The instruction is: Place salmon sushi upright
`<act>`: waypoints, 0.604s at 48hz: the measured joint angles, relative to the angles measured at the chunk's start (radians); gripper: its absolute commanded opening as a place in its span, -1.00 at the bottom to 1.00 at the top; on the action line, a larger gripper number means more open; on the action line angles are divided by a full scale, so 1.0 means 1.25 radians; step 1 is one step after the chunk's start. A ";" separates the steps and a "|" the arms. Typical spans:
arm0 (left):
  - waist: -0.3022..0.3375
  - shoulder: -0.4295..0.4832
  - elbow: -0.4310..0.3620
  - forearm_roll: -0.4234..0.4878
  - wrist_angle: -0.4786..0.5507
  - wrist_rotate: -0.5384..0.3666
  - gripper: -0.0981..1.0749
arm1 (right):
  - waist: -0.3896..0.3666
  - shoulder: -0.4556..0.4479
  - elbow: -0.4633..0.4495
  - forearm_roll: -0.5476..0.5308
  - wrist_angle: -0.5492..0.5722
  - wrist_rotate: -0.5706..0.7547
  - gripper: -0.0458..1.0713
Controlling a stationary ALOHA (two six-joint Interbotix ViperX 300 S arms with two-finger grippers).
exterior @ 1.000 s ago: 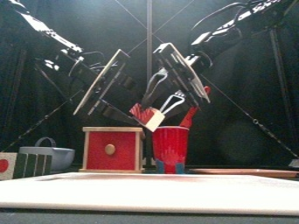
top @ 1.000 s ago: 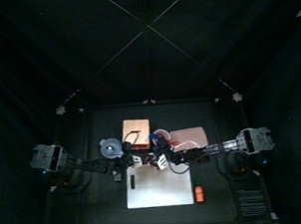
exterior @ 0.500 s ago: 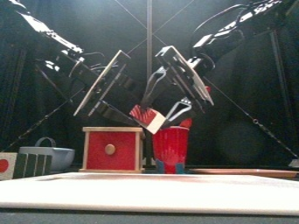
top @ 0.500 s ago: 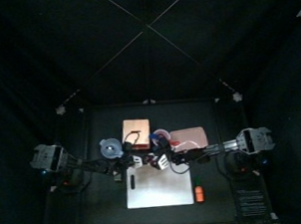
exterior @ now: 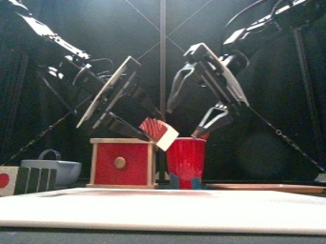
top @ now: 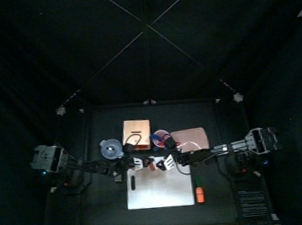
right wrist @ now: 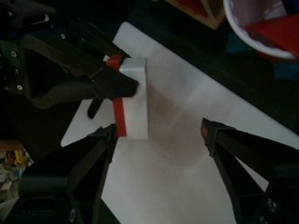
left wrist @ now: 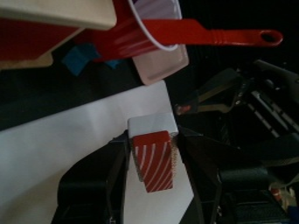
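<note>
Left gripper (left wrist: 152, 166) clamps sushi (left wrist: 153, 160) above white mat (top: 165, 186) on bench (top: 107, 119); right gripper (right wrist: 162, 131) spread wide, empty; black curtains (top: 28, 56) around.

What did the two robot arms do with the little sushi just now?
The right gripper let go of the salmon sushi, opened wide and pulled away to the right. The left gripper kept still and now holds the sushi alone, in the air above the white mat. The red box, the red cup and the orange piece beside the mat stayed put.
</note>
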 measured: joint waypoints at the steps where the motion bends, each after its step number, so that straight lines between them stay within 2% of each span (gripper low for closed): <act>1: 0.000 -0.001 -0.001 0.000 0.009 0.000 0.20 | 0.006 -0.009 0.009 0.002 0.006 0.000 0.93; 15: 0.009 0.012 -0.031 0.007 0.091 0.009 0.18 | 0.033 -0.101 0.115 0.071 0.047 0.001 0.93; 29: 0.036 0.040 -0.072 0.056 0.207 0.006 0.18 | 0.031 -0.107 0.134 0.075 0.049 -0.009 0.93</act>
